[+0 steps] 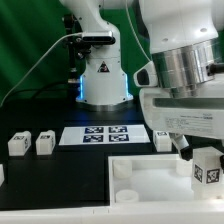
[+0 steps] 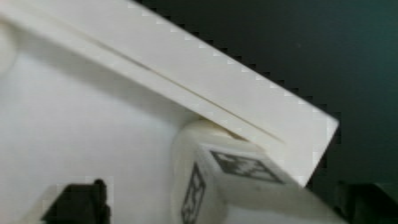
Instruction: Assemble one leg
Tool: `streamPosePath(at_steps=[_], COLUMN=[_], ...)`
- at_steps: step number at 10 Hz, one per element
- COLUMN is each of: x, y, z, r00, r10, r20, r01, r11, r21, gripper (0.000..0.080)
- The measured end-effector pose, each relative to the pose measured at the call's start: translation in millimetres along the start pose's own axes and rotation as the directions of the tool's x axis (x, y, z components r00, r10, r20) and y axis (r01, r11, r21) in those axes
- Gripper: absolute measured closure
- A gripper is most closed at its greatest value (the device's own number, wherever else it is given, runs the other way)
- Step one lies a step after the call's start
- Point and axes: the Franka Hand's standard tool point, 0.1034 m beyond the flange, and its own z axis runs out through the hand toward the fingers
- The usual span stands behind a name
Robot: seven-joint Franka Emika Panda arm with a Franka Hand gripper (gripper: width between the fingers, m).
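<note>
My gripper [image 1: 200, 160] is open around a leg [image 1: 207, 170], a small white block with a black-and-white tag, over the right part of the white tray [image 1: 150, 185]. In the wrist view the leg [image 2: 231, 175] sits between my dark fingertips [image 2: 75, 203], close to a corner of the tray [image 2: 107, 110]. The leg touches the tray.
Two more legs [image 1: 18, 143] [image 1: 45, 142] stand at the exterior view's left, and another [image 1: 163, 138] stands right of the marker board [image 1: 105, 134]. The robot base [image 1: 103, 80] stands behind it. A round socket [image 1: 121, 170] shows in the tray's left corner.
</note>
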Motion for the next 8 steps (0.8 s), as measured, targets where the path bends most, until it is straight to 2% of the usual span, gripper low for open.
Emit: streamPosePath(at_steps=[1,4,5,6,7,8], x=[-1.5,1.9,0.7,0.1,1.7,1.8], y=[-1.9,0.4,0.6,-3.0,-6.7,-8.0], z=[0.2,0.4,0.4,-1.6,-3.4,-3.4], r00=[0.986,0.896,0.845,0.743,0.642,0.606], r10=[-0.168,-0.444,-0.534,-0.668,-0.767,-0.795], r20=[-0.002,-0.003,0.007,0.022,0.026,0.021], r01=[0.168,0.443,0.534,0.668,0.765,0.793], r11=[0.986,0.896,0.845,0.741,0.637,0.602], r21=[-0.014,-0.019,-0.035,-0.072,-0.094,-0.097], gripper=[0.0154,0.0151,0.0151,0.0151,0.0151,0.0151])
